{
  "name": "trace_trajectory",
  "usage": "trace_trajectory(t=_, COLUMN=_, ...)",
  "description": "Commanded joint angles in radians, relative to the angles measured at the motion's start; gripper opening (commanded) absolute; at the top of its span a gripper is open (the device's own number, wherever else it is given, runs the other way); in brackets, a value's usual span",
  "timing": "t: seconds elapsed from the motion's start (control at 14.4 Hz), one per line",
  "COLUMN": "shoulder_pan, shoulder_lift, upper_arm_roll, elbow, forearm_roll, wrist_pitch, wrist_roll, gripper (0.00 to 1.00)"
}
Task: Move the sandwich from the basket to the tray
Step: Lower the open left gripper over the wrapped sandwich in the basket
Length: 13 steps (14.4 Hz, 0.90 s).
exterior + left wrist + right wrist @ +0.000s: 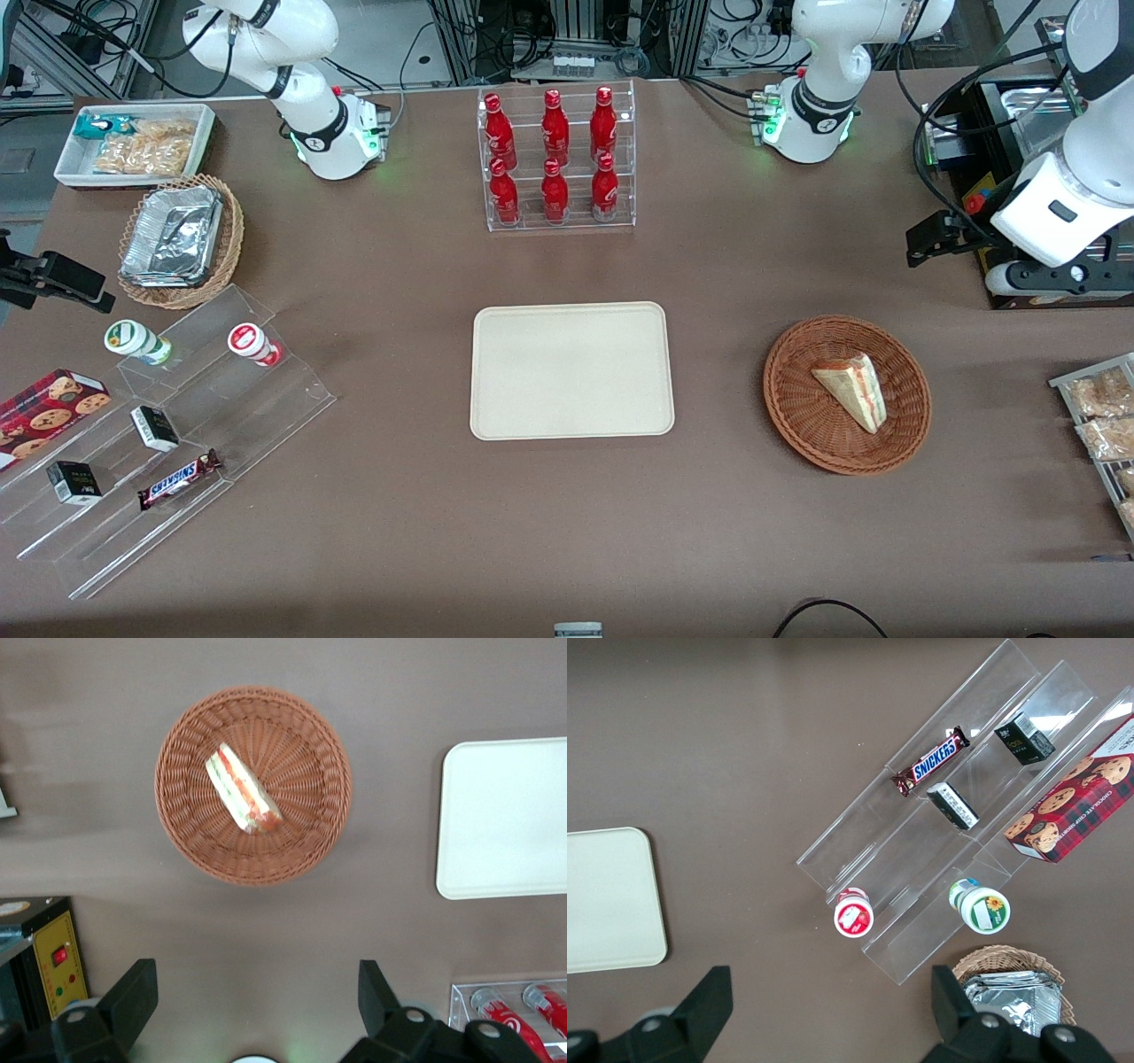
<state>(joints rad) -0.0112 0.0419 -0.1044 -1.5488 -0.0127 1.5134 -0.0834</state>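
Pale white bread, cut as a small wedge: sandwich (pixel 852 388) (pixel 244 803) with red and green filling along its cut edge. Lies on its side in the reddish-brown wicker basket (pixel 797 416) (pixel 306 846), near the middle, touching only the weave. Sits well apart from the cream tray (pixel 571 370) (pixel 505 819), which lies flat nearer the table's middle, toward the parked arm's end from the basket. Tray bare on top.

Held high, well above the table and farther from the front camera than the basket: gripper (pixel 926 241) (pixel 257 997) of the working arm, pointing down. Fingers (pixel 133 997) spread wide apart, holding nothing, touching nothing. Rack of red bottles (pixel 556 158) (pixel 518 1010) upright, farther from the front camera than the tray.
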Motion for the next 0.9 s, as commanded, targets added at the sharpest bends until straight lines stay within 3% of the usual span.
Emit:
trace_trajectory(t=0.0, shoulder_pan=0.005, shoulder_lift=0.016, upper_arm_roll=-0.005, elbow=0.007, forearm_roll=0.01, wrist_pitch=0.002, wrist_roll=0.019, gripper=1.0)
trace_trajectory(t=0.35, shoulder_pan=0.008, shoulder_lift=0.09, upper_arm_roll=-0.003, elbow=-0.105, forearm_roll=0.01, wrist_pitch=0.078, wrist_roll=0.011, gripper=1.0)
trace_trajectory(t=0.83, shoulder_pan=0.042, shoulder_lift=0.095, upper_arm_roll=0.011, elbow=-0.532, forearm_roll=0.008, wrist_pitch=0.678, wrist_roll=0.005, gripper=1.0)
